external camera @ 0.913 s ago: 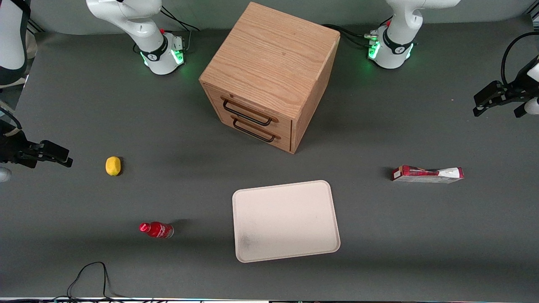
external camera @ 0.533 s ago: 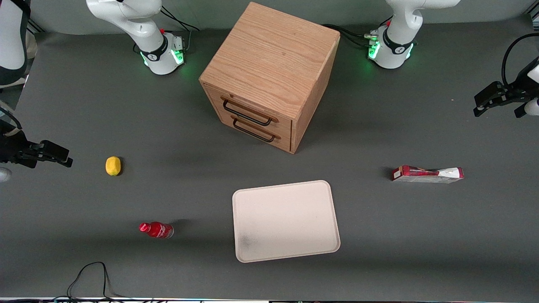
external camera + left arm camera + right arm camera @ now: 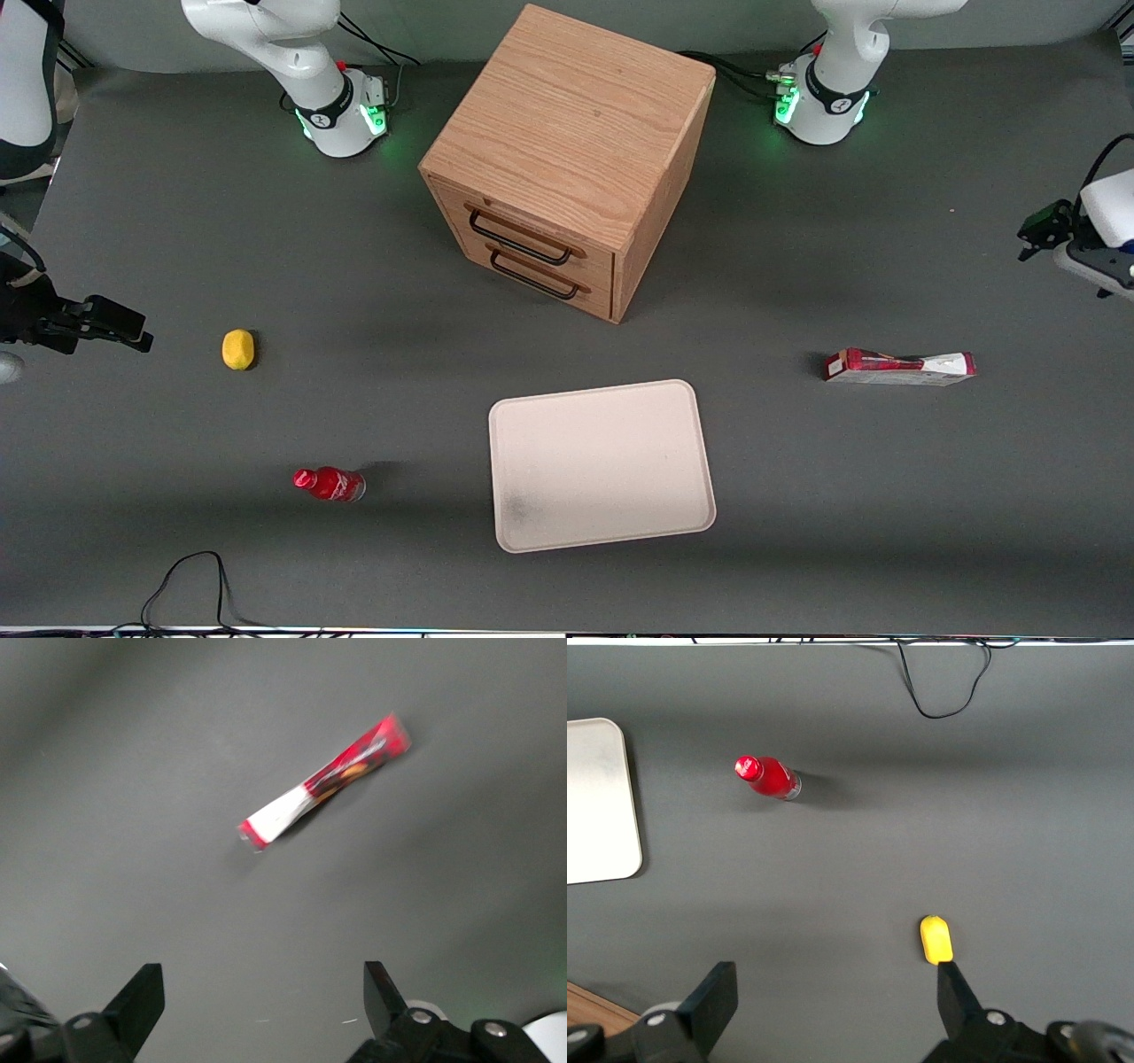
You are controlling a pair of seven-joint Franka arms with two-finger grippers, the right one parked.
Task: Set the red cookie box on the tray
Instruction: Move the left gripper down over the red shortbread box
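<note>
- Up at the working arm's end of the table, the left arm's black two-finger gripper (image 3: 1035, 235) hangs above the dark grey table mat (image 3: 886, 496), holding nothing; its fingers (image 3: 142, 997) stand wide apart in the wrist view, with bare mat between them.
- Nearest to it is the long slim red cookie box with a white end panel (image 3: 899, 366), lying flat on the mat, nearer the front camera than the gripper and clear of it on every edge.
- Open mat separates the box from the flat pale cream rectangular tray with rounded corners (image 3: 602, 465), which sits at about 8 o'clock from the box.
- At 12 o'clock from the tray stands the wooden two-drawer cabinet (image 3: 567, 151), well apart from both tray and box.
- Toward the parked arm's end lie a small red bottle (image 3: 329, 484) and a yellow lemon-like fruit (image 3: 237, 348), each ringed by bare mat.
</note>
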